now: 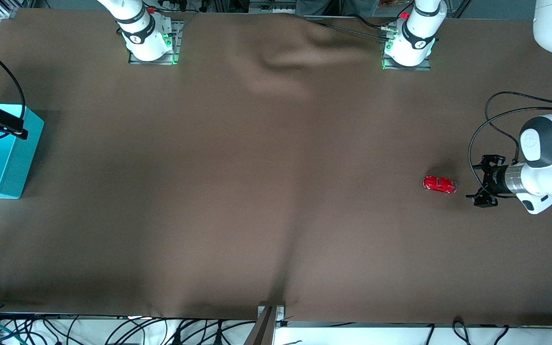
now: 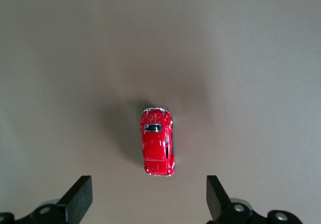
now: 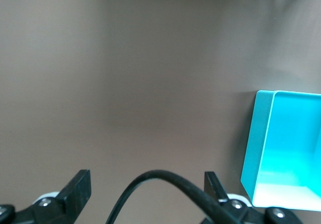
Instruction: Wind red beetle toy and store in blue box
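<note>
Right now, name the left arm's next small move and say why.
Probably ease the left gripper forward over the red beetle toy: its fingers stand open and empty, and the toy sits on the cloth just ahead, centred between them, untouched.

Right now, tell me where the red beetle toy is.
The red beetle toy sits on the brown table toward the left arm's end, just in front of the open left hand.
</note>
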Controlling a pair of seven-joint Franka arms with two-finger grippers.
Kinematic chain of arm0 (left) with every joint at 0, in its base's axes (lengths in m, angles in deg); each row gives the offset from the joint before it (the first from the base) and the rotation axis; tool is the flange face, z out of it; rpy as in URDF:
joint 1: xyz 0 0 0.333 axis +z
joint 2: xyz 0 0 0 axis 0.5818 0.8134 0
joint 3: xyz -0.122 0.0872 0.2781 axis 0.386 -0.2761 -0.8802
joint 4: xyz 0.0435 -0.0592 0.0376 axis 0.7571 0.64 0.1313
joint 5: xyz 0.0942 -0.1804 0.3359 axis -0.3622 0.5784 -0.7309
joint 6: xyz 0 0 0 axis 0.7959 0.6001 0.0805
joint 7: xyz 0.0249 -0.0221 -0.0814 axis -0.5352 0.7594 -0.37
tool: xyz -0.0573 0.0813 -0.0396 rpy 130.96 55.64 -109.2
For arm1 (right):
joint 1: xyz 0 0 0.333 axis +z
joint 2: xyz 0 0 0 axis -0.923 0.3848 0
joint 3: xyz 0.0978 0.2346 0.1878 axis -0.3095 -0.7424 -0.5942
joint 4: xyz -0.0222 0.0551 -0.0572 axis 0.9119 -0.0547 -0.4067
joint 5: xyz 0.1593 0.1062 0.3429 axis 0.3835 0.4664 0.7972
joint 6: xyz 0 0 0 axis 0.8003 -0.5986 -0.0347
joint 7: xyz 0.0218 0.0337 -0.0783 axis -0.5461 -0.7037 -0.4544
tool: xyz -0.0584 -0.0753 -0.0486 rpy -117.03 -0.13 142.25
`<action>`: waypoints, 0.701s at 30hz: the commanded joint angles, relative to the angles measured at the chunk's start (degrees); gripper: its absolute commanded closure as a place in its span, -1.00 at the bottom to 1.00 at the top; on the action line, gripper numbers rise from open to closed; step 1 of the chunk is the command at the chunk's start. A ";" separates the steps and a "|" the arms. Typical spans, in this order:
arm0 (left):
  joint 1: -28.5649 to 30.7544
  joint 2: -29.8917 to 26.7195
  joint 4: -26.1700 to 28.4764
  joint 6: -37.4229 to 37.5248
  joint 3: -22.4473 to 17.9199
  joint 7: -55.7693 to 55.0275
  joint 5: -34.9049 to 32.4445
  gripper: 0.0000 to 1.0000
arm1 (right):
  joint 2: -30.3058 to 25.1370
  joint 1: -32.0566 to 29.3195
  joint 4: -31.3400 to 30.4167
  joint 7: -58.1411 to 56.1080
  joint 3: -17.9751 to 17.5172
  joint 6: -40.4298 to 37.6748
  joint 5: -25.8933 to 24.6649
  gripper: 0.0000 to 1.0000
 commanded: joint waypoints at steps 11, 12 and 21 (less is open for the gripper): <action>-0.52 1.23 8.45 -13.12 -0.01 -5.17 1.28 -1.00 | 0.46 -0.53 1.29 -0.95 -0.12 -0.17 1.21 -1.00; -0.52 1.58 8.54 -13.65 0.07 -5.60 1.28 -1.00 | 0.46 -0.53 1.29 -0.95 -0.12 -0.17 1.21 -1.00; -0.61 4.48 8.63 -16.20 0.25 -6.49 1.46 -1.00 | 0.46 -0.53 1.29 -0.95 -0.12 -0.17 1.30 -1.00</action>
